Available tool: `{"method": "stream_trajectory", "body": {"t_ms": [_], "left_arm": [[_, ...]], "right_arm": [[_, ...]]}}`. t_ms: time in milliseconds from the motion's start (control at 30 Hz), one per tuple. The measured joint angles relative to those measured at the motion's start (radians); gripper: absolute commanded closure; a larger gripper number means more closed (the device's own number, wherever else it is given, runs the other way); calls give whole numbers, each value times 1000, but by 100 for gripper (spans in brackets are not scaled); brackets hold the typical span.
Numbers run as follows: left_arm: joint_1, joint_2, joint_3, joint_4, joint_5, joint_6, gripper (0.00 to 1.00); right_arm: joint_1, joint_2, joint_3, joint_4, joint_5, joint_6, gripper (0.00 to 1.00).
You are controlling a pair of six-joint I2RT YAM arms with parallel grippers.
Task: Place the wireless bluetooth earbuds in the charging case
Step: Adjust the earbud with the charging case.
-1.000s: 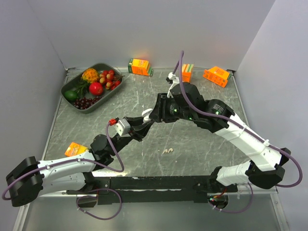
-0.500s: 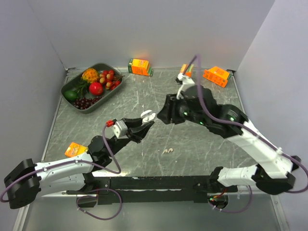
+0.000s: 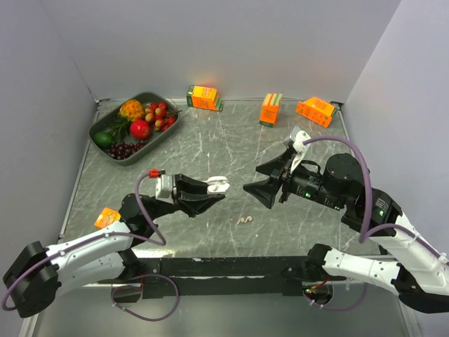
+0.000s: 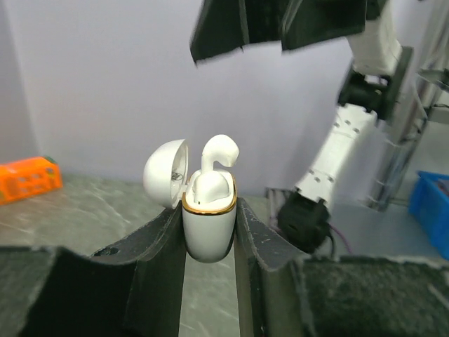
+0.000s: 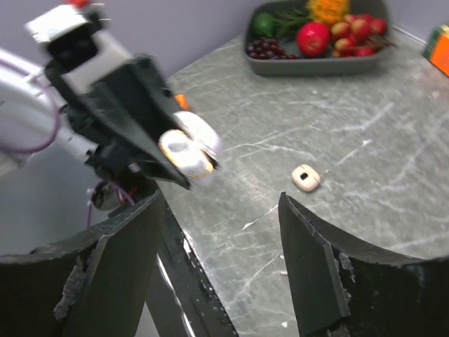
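Left wrist view: the left claw [image 4: 209,214] is clamped narrow on the charging case [image 4: 208,232], its lid [image 4: 166,172] hinged open; two stemmed earbuds stand in the opening, one higher, stem down the well, bulb proud of it, long axis in line with the case's; it looks not fully seated; the right claw [image 5: 221,200] gapes wide, holding nothing, near the case but apart. A stubby earbud [image 5: 306,177] lies loose on the surface [image 5: 393,140]; likely light, hard, slick; pinch it gently across its sides, leaving the insertion end free.
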Motion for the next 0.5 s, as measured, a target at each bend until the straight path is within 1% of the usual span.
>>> {"method": "stream_trajectory", "body": {"t_ms": [167, 300, 500], "left_arm": [[19, 93, 12, 27, 136, -97, 99], [21, 124, 33, 54, 177, -131, 99], [21, 128, 51, 85, 198, -151, 99]], "right_arm": [[0, 18, 3, 14, -70, -76, 28], [0, 40, 1, 17, -76, -101, 27], [0, 50, -24, 10, -58, -118, 26]]}}
